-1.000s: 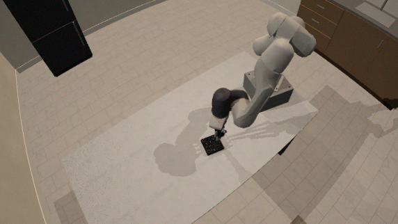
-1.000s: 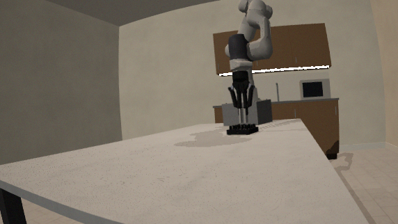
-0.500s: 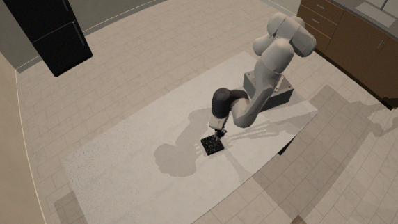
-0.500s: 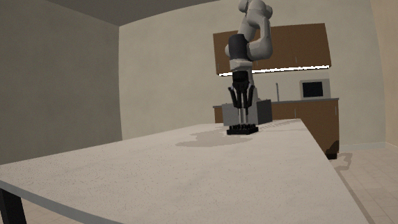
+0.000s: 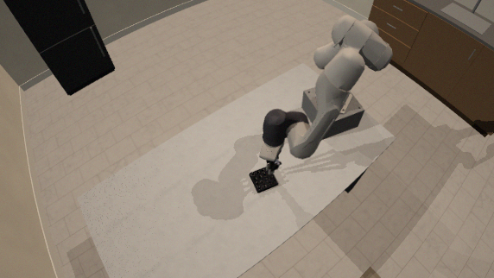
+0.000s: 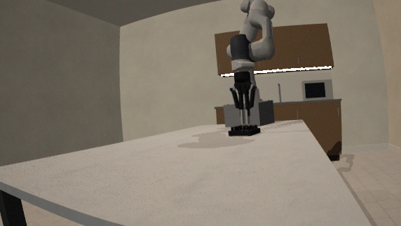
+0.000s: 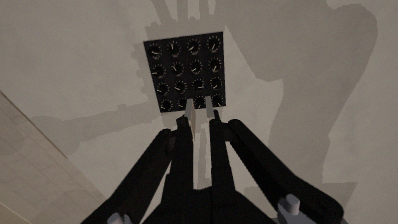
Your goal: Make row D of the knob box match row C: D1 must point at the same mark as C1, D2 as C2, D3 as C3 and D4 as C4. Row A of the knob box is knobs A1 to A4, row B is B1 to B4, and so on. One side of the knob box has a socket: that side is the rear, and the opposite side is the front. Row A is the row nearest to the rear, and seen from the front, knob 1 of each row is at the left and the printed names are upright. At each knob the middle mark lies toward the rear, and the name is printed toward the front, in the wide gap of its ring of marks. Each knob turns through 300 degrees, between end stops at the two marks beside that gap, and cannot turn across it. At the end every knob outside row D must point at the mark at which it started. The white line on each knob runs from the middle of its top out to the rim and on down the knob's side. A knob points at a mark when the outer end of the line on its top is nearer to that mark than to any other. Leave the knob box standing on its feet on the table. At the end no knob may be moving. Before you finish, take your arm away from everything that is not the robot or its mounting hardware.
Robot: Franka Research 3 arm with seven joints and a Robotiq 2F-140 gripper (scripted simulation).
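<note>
Printed names on the knob box show only as tiny pale flecks, too small to read, and pale ticks ring its round black knobs, which stand in four rows of four. The box is a flat, dark, square-cornered slab lying on the counter, whose top is pale and faintly mottled, with fine specks toward seven o'clock in the exterior view. In the wrist view the box lies toward twelve o'clock, and the slim, pale-tipped fingers reach up from six o'clock to its nearest row. They stand slightly apart with a narrow gap, one tip on either side of a knob in that row; whether either tip touches it, I cannot tell. White lines on several knobs point various ways, but their exact marks are too small to judge. From above, the smooth, rounded, light gray arm comes in from one o'clock of the box, rising from a boxy gray base. A glossy black refrigerator stands at ten o'clock, and brown wood-toned cabinets at two.

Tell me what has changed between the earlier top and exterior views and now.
Nothing visibly changed. The tool is still down at the knob box, and arm and box stayed put. Whether a knob turned, I cannot tell; the earlier views show them too small.
</note>
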